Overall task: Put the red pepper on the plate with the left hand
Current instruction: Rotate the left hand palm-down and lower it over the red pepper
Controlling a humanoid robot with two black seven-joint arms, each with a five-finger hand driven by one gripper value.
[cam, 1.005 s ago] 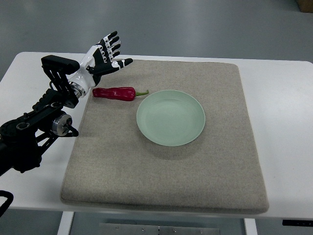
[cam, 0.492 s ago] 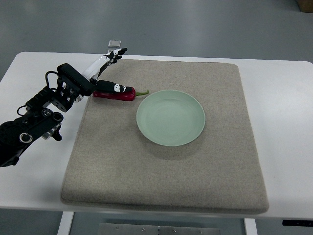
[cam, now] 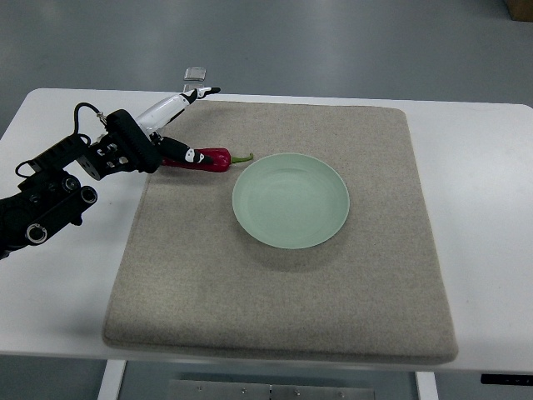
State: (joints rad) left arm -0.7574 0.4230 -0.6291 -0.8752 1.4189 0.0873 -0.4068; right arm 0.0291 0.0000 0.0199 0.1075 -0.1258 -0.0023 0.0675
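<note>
A red pepper (cam: 213, 158) with a green stem lies on the grey mat (cam: 283, 292), just left of the pale green plate (cam: 291, 200), which holds nothing. My left hand (cam: 190, 125) reaches in from the left and hangs over the pepper's left end. Its fingers (cam: 200, 92) stretch out toward the mat's far edge, and its thumb (cam: 192, 155) lies on the pepper. The hand is open, not closed around the pepper. The pepper's left end is hidden under the hand. The right hand is out of view.
The mat covers most of a white table (cam: 483, 208). My left forearm (cam: 58, 187), black with cables, lies over the table's left part. Floor shows beyond the far edge.
The left hand has come down from above the mat's far left corner onto the pepper, and the forearm has dropped lower and to the left. Pepper and plate have not moved.
</note>
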